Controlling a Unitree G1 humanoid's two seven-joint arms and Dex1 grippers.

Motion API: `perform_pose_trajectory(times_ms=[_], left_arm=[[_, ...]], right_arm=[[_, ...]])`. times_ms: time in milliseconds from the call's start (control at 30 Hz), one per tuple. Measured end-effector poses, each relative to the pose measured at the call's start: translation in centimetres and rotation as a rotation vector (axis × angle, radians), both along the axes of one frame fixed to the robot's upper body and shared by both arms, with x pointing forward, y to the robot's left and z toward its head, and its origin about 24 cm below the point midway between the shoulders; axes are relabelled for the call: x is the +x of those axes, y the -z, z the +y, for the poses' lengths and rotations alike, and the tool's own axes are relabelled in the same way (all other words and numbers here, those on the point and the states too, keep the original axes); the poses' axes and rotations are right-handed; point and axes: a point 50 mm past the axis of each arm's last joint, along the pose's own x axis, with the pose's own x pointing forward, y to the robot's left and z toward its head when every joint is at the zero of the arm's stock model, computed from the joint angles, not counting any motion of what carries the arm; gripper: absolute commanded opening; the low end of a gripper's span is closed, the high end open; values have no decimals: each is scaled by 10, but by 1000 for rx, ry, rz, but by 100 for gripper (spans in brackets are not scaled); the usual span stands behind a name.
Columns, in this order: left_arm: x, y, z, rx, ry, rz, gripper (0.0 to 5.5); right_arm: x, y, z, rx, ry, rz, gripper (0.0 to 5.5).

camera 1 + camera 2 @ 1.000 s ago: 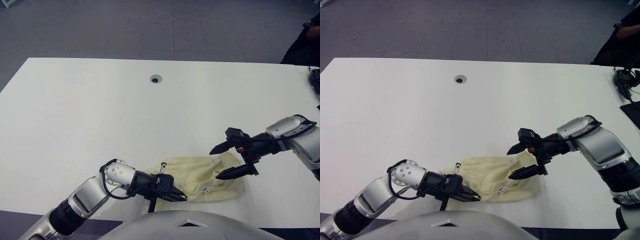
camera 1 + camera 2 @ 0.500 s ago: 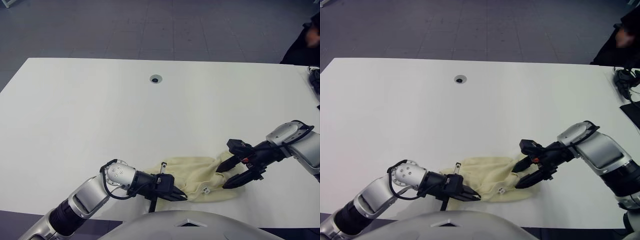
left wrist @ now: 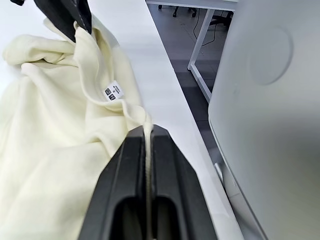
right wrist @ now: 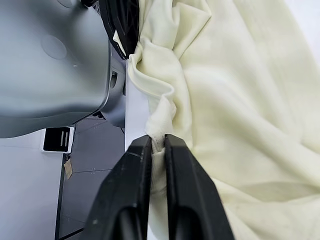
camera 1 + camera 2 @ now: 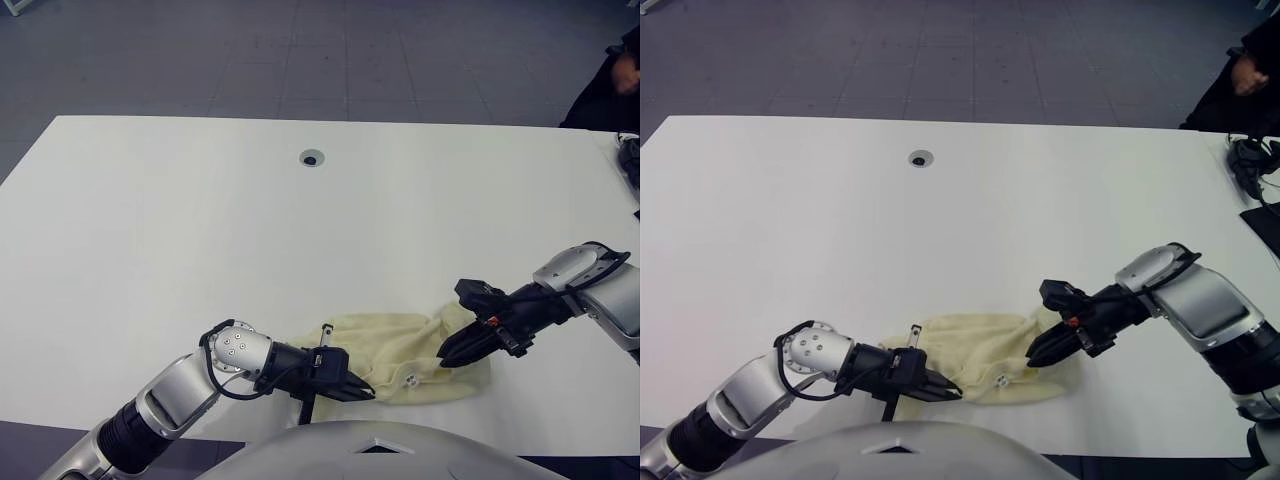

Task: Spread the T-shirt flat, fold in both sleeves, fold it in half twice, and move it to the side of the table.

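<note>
A pale yellow T-shirt (image 5: 400,352) lies crumpled near the front edge of the white table (image 5: 200,250). My left gripper (image 5: 360,392) is shut on the shirt's near edge, and the left wrist view has cloth (image 3: 65,125) pinched between the black fingers (image 3: 127,170). My right gripper (image 5: 452,355) is shut on a fold at the shirt's right side. In the right wrist view that fold (image 4: 159,142) is clamped between both fingers (image 4: 137,170). A small white label (image 3: 114,92) is sewn on the shirt.
A round cable hole (image 5: 312,158) sits in the table farther back. Dark cables and gear (image 5: 1245,160) lie at the table's far right edge. The grey floor lies beyond the table's far side.
My right gripper shifted a little at the shirt's right side, then went from open to shut on a fold of the shirt. The left gripper stayed shut on the near edge.
</note>
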Motion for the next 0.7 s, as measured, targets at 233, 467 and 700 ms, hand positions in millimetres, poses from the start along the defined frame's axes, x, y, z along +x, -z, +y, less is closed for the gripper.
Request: perform_pose_trajectory(times_ms=[233,467,700], left_arm=[[0,0,0,0,0,-1,0],[0,0,-1,-5,-1,-5,0],[15,-25,6,-162,-114,-18,0]], right_arm=[[-1,0,-2,7,3,-31,1],[-4,-3,-7,17,7,-156,1],[-2,-37,-16,147,149,-507,1]])
